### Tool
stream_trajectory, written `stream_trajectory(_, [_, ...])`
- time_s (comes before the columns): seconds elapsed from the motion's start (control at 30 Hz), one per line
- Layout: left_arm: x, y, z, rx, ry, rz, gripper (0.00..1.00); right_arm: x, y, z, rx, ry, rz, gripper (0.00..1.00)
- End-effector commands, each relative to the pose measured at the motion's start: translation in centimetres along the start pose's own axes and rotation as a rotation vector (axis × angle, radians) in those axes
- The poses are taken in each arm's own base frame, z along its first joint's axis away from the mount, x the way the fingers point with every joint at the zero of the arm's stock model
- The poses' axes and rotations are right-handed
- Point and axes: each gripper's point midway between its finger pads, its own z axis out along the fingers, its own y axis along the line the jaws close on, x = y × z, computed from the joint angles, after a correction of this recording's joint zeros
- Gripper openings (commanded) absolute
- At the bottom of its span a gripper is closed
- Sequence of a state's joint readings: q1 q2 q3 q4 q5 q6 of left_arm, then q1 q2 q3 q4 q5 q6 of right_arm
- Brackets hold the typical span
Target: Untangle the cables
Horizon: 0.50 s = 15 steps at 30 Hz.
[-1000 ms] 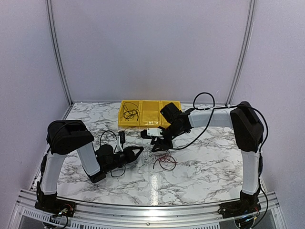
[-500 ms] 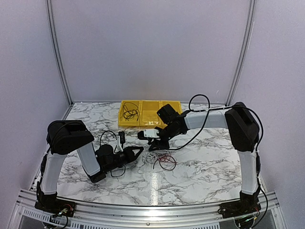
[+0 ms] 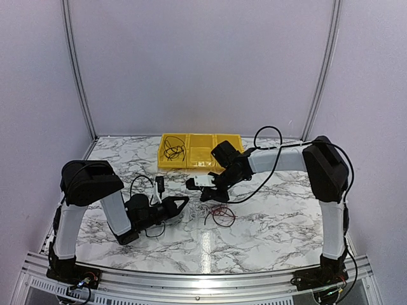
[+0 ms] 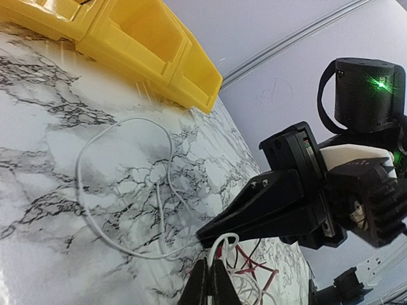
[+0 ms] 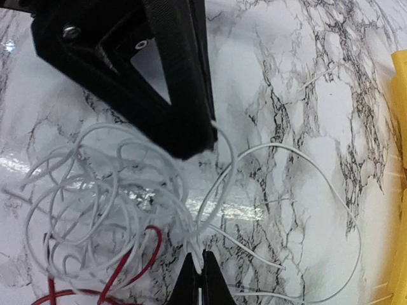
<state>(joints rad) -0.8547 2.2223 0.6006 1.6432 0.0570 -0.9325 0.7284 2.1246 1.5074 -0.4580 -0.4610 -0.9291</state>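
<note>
Left gripper (image 4: 210, 287) and right gripper (image 5: 197, 278) both clench the white wire (image 4: 133, 119) at their tips, likely so you can draw it from the cables (image 5: 108, 197) bunched beside them.

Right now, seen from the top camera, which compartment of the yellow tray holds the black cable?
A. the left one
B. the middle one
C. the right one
A: the black cable lies coiled in the left compartment of the yellow tray, while the middle one shows only bare yellow floor.
</note>
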Motion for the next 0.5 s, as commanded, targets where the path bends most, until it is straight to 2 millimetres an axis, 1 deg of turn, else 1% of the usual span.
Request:
stream_trajectory(0.0, [-2.8,-1.3,-2.1,-0.018,-0.121,0.056,0.03,0.7,-0.4,-4.8,0.038,0.018,0.056,0.0])
stream_trajectory(0.1, [-3.6,-1.2,-3.0,-0.097,-0.135,0.103,0.02,1.2,-0.3,-7.9,0.07,0.006,0.102,0.0])
stream_trajectory(0.23, [-3.6,-1.6,-2.8,-0.12,-0.109,0.152,0.03,1.3,0.1,-11.0,0.111,-0.008,0.136,0.0])
stream_trajectory(0.27, [-3.6,-1.9,-2.7,-0.111,-0.101,0.158,0.06,1.2,0.3,-11.6,0.12,-0.012,0.141,0.0])
stream_trajectory(0.3, [-3.5,-2.3,-2.5,-0.096,-0.095,0.168,0.13,1.2,0.4,-12.1,0.127,-0.015,0.152,0.0])
stream_trajectory(0.33, [-3.4,-2.8,-2.3,-0.081,-0.089,0.181,0.22,1.1,0.5,-12.4,0.13,-0.018,0.165,0.0])
stream_trajectory(0.4, [-3.4,-3.8,-2.1,-0.056,-0.086,0.211,0.34,0.6,0.9,-13.0,0.12,-0.037,0.199,0.0])
stream_trajectory(0.47, [-3.3,-5.0,-1.9,-0.022,-0.074,0.252,0.4,0.3,1.5,-13.1,0.096,-0.056,0.232,0.0])
